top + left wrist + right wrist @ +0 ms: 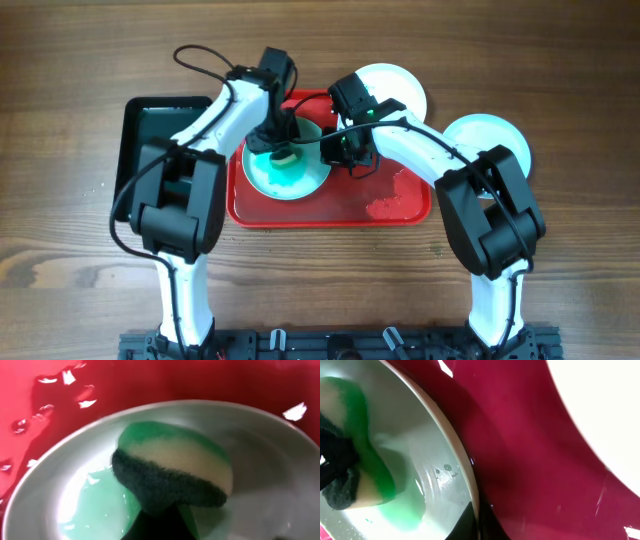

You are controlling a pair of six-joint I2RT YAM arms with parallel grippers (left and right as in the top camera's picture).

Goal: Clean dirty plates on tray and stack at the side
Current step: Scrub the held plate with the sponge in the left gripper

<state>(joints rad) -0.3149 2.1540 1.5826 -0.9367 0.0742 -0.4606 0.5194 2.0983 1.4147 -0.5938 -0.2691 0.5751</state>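
Now, overhead: left gripper (283, 148) clamping sponge (285, 157), pressing it onto plate (265, 178) on tray (400, 208); right gripper (342, 153) pinching same plate. Left wrist: soap (95, 505) pooling, sponge perhaps skidding off. Right wrist: fingers (487, 527) nipping wet rim (452, 445), hold perhaps slipping, plate spinning.

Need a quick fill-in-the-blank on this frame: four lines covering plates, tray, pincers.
1. The left pincer presses a ___ onto the smeared plate.
2. That plate sits on the ___ tray.
3. The right pincer is shut on that plate's ___.
4. ___ other plates lie off the tray, one behind it and one to its right.
Missing: sponge; red; rim; two.
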